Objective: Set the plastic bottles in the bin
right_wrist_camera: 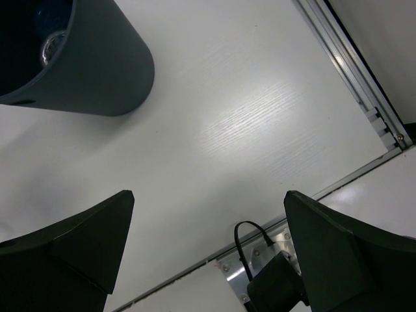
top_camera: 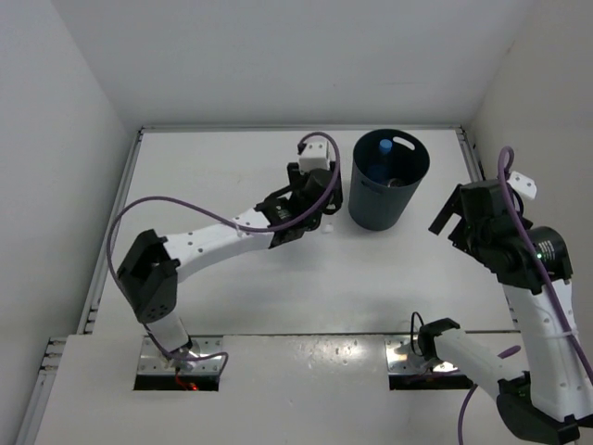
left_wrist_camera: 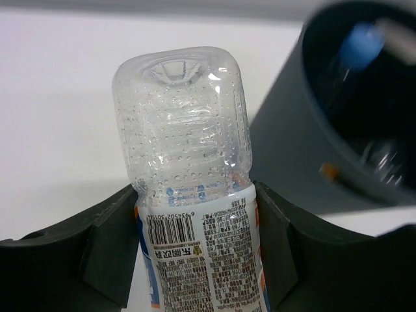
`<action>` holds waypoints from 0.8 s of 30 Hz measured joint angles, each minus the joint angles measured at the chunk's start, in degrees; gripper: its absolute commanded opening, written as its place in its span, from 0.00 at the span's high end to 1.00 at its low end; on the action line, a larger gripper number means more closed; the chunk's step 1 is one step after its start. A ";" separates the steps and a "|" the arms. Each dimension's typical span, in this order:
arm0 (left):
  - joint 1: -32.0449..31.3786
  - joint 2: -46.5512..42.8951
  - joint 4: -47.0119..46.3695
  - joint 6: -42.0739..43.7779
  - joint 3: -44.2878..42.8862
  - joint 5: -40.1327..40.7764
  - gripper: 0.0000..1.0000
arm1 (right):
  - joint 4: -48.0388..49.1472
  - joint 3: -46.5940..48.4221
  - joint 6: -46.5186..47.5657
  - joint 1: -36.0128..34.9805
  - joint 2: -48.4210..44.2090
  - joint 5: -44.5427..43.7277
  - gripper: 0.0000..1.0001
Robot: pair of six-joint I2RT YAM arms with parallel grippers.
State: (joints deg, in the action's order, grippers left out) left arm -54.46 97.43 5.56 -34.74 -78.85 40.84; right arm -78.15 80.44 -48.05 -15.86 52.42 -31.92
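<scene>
Bin [top_camera: 371,209] stands toward the table's [top_camera: 232,297] far right in the top view, a blue-capped bottle [top_camera: 384,146] inside. Left gripper [top_camera: 315,215] is just beside its left wall, and right gripper [top_camera: 447,215] is apart on its right.

Left wrist: jaws clamp a labelled bottle [left_wrist_camera: 185,149] at its label, crinkled base pointing away, bin close at right.

Right wrist: jaws spread wide, holding nothing, bin at upper left.

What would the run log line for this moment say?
left gripper: shut on labelled bottle, beside bin | right gripper: open, empty | bin: upright, blue-capped bottle inside
</scene>
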 measured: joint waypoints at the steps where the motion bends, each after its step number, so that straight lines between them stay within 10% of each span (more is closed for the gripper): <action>1: 0.00 -1.27 -0.87 0.81 -0.52 1.75 0.31 | 0.02 -0.02 0.00 0.00 -0.09 0.00 0.00; 7: 0.00 -2.25 -12.79 10.16 -8.26 5.38 0.26 | 0.04 -0.04 0.00 0.00 -1.49 0.02 0.00; 24: -2.56 30.62 -30.34 24.55 -39.12 -2.80 0.19 | -0.02 8.70 1.77 0.00 -4.48 -0.46 0.00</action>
State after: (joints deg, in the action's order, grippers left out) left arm -57.01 128.05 -24.77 -10.20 -117.97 38.04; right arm -78.17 89.14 -46.28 -15.86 47.94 -32.38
